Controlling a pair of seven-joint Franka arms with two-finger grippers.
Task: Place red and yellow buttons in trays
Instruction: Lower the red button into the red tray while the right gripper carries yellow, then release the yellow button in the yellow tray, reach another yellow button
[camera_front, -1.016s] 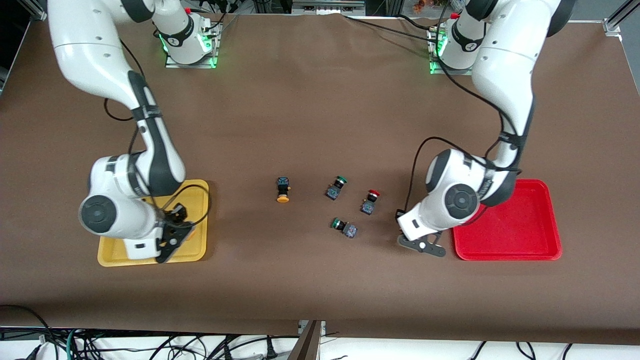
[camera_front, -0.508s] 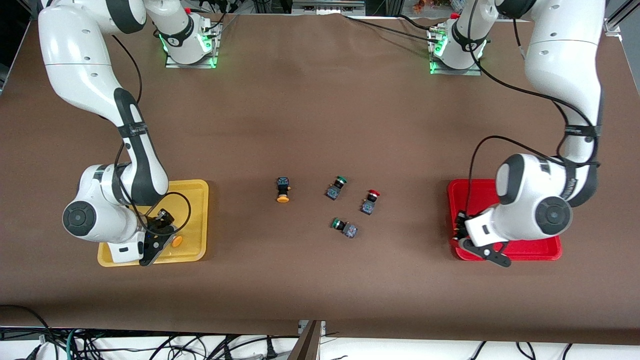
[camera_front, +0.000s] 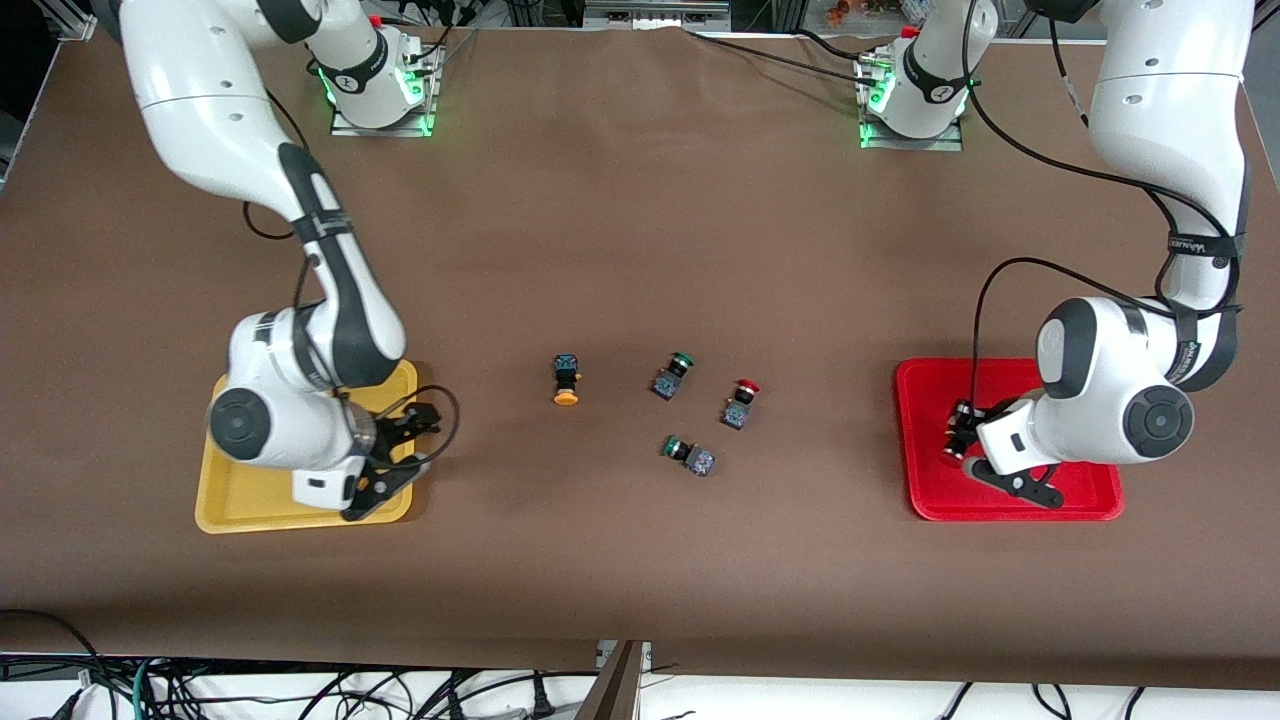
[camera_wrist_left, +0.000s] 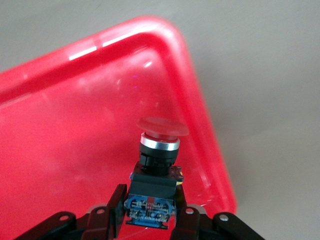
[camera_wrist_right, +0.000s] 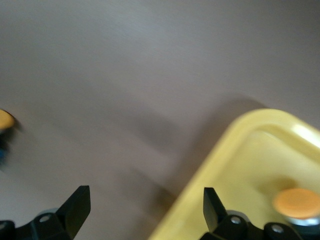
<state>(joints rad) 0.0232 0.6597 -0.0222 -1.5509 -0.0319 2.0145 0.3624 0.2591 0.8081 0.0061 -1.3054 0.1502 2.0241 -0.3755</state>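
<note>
The left gripper (camera_wrist_left: 150, 212) is clamped on the blocky body of a red button (camera_wrist_left: 156, 165) over the red tray (camera_front: 925, 505), while the right gripper (camera_wrist_right: 145, 205) hangs wide open and empty at the yellow tray (camera_front: 235, 515) corner; these look light, rigid and top-heavy, so I'd grab the square body, not the slick round cap.

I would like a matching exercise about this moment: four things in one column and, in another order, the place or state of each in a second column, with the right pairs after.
Things
1. left gripper
2. right gripper
3. yellow tray
4. red-capped button on the table

Places or states
A. lies between the two green-capped buttons and the red tray
B. open, with nothing between its fingers
C. shut on a red-capped button over the red tray
D. has a yellow-capped button in it

Pairs: 1-C, 2-B, 3-D, 4-A
</note>
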